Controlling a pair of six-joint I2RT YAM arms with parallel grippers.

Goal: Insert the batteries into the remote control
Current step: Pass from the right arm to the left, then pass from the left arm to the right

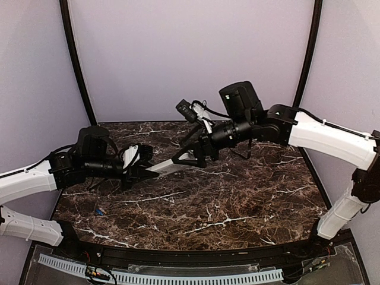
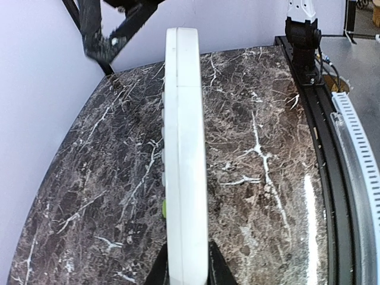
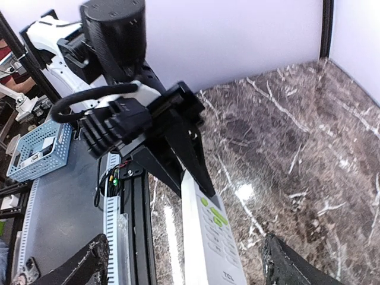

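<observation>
One end of the remote control (image 2: 185, 166) sits clamped in our left gripper (image 2: 187, 270); its far end lies untouched between the parted jaws of our right gripper (image 3: 190, 264). We judge it light, stiff, slick plastic: pinch the flat faces.

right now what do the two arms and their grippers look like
The left arm and right arm have white shell links that give way to black cylindrical motor housings near the wrists. The left gripper and right gripper are black with tapered triangular fingers. Black cables loop along the wrists.
</observation>
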